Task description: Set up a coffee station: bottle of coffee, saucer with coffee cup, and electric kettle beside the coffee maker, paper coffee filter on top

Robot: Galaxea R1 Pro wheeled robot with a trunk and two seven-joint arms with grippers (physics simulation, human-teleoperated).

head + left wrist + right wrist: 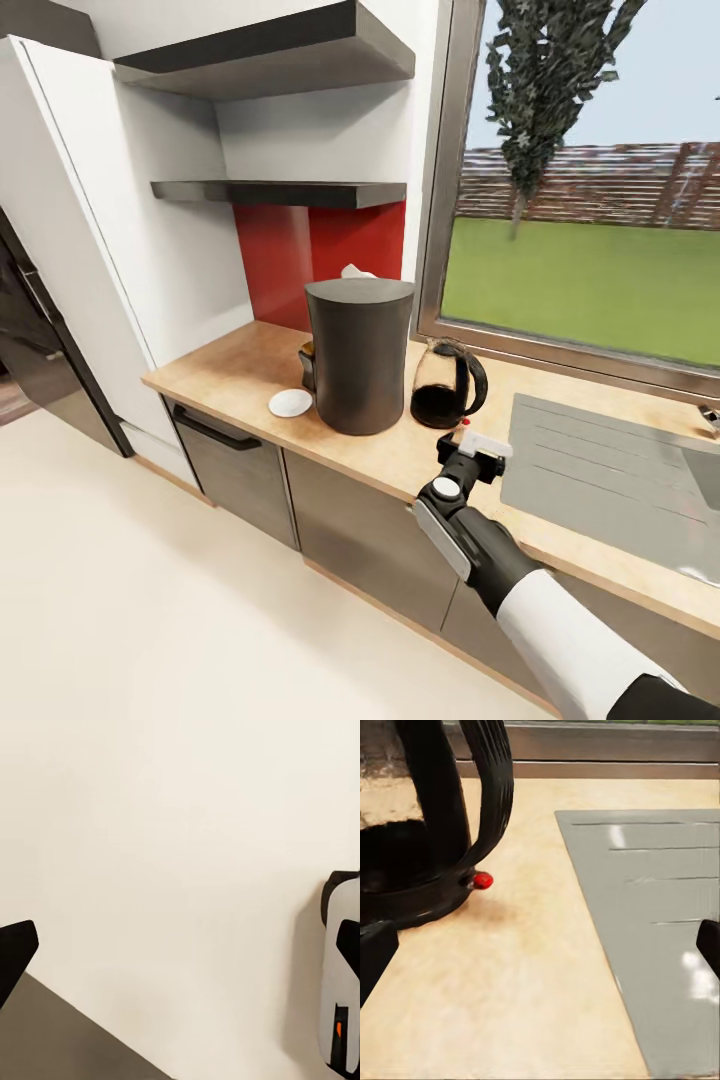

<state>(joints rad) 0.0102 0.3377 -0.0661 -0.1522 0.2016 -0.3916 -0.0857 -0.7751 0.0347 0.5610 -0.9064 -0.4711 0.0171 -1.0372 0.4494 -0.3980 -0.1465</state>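
The right hand [478,452], fingers spread and empty, hovers just near the black-handled glass electric kettle [447,384] (already beside the tall dark cylindrical coffee maker [359,354]); a careless swing could knock it.

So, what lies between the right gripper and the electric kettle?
Nothing: right wrist view shows bare countertop between the open right gripper and the electric kettle.

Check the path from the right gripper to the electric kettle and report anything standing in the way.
Nothing visible blocks it. The open right gripper hovers just in front of the black glass electric kettle, on its handle side, with bare wooden countertop between them. The tall dark cylindrical coffee maker stands on the kettle's far side.
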